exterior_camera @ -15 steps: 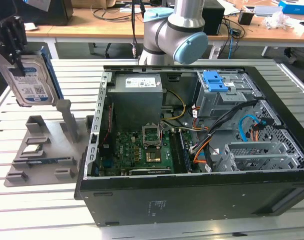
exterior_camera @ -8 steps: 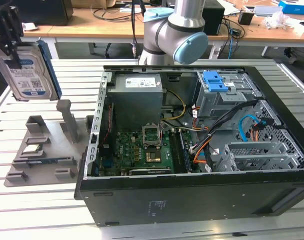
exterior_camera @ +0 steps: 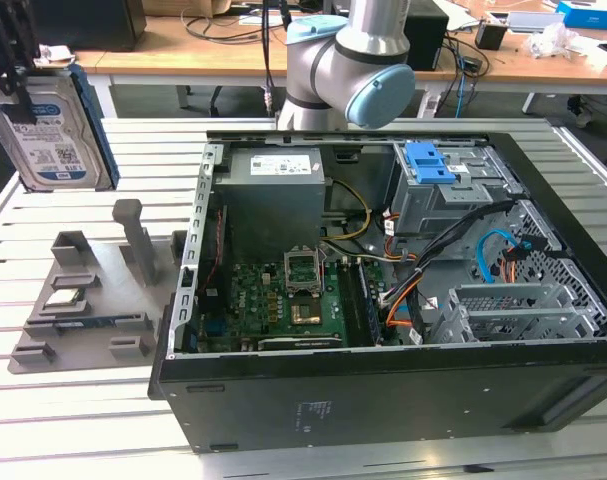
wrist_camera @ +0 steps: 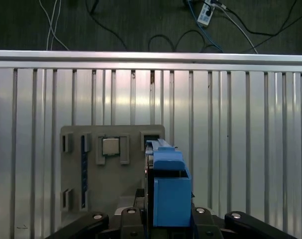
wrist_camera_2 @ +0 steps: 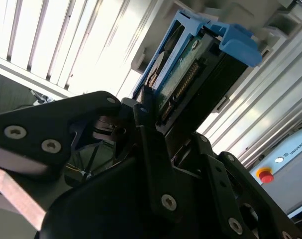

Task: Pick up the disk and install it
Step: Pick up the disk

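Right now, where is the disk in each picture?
Exterior view: the disk hangs in the gripper at the view's far left, above the grey tray.
First wrist view: its blue edge stands in front of the tray.
Second wrist view: the disk sticks out from the gripper.
Shared landmark: the slatted table, seen in all three views.

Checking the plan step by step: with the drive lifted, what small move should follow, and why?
Probably a sideways carry toward the exterior view's right: the gripper holds the silver hard drive in its blue plastic frame upright, clear above the grey plastic fixture, and the open black computer case lies that way.
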Motion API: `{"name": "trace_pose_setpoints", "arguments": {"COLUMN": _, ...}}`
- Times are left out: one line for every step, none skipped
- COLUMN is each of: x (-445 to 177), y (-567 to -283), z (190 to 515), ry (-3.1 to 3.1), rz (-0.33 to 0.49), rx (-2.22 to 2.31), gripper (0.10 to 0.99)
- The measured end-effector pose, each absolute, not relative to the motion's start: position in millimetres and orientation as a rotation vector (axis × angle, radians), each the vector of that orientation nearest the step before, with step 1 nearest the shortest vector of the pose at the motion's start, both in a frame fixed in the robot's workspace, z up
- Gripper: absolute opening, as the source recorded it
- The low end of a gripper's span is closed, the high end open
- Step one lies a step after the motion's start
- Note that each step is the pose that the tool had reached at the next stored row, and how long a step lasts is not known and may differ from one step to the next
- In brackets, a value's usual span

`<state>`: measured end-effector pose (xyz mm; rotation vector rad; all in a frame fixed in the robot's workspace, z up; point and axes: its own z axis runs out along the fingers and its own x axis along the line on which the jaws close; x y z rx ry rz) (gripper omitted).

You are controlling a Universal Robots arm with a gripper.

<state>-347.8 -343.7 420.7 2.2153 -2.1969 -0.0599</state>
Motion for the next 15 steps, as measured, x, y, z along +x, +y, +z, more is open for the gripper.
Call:
{"name": "trace_pose_setpoints", "arguments": {"x": -347.8, "y": -343.7, "z": 424.5, "ry": -2.197, "rz": -0.06, "rx": 2.215, "gripper": 0.365}}
{"name": "trace_pose_setpoints", "arguments": {"x": -347.8, "y": -343.6, "z": 426.5, "ry": -2.197, "rz": -0.06, "rx": 2.215, "gripper": 0.365}}
{"name": "trace_pose_setpoints", "arguments": {"x": -347.8, "y": -343.6, "z": 428.7, "ry": -2.197, "rz": -0.06, "rx": 2.215, "gripper": 0.365}}
{"name": "trace_pose_setpoints", "arguments": {"x": -347.8, "y": -343.6, "z": 432.3, "ry": -2.197, "rz": -0.06, "rx": 2.215, "gripper": 0.365}}
{"name": "trace_pose_setpoints", "arguments": {"x": -347.8, "y": -343.5, "z": 434.6, "ry": -2.197, "rz": -0.06, "rx": 2.215, "gripper": 0.365}}
{"name": "trace_pose_setpoints", "arguments": {"x": -347.8, "y": -343.5, "z": 436.3, "ry": -2.197, "rz": -0.06, "rx": 2.215, "gripper": 0.365}}
{"name": "trace_pose_setpoints", "arguments": {"x": -347.8, "y": -343.5, "z": 439.3, "ry": -2.197, "rz": -0.06, "rx": 2.215, "gripper": 0.365}}
{"name": "trace_pose_setpoints", "arguments": {"x": -347.8, "y": -343.4, "z": 441.1, "ry": -2.197, "rz": -0.06, "rx": 2.215, "gripper": 0.365}}
{"name": "trace_pose_setpoints", "arguments": {"x": -347.8, "y": -343.4, "z": 443.4, "ry": -2.197, "rz": -0.061, "rx": 2.215, "gripper": 0.365}}
{"name": "trace_pose_setpoints", "arguments": {"x": -347.8, "y": -343.3, "z": 445.9, "ry": -2.197, "rz": -0.061, "rx": 2.215, "gripper": 0.365}}
{"name": "trace_pose_setpoints", "arguments": {"x": -347.8, "y": -343.3, "z": 449.4, "ry": -2.197, "rz": -0.061, "rx": 2.215, "gripper": 0.365}}
{"name": "trace_pose_setpoints", "arguments": {"x": -347.7, "y": -343.2, "z": 452.2, "ry": -2.196, "rz": -0.061, "rx": 2.215, "gripper": 0.365}}
{"name": "trace_pose_setpoints", "arguments": {"x": -347.7, "y": -343.2, "z": 454.4, "ry": -2.196, "rz": -0.061, "rx": 2.215, "gripper": 0.365}}
{"name": "trace_pose_setpoints", "arguments": {"x": -347.8, "y": -343.1, "z": 455.8, "ry": -2.196, "rz": -0.061, "rx": 2.215, "gripper": 0.365}}
{"name": "trace_pose_setpoints", "arguments": {"x": -347.7, "y": -343.0, "z": 459.5, "ry": -2.196, "rz": -0.061, "rx": 2.215, "gripper": 0.365}}
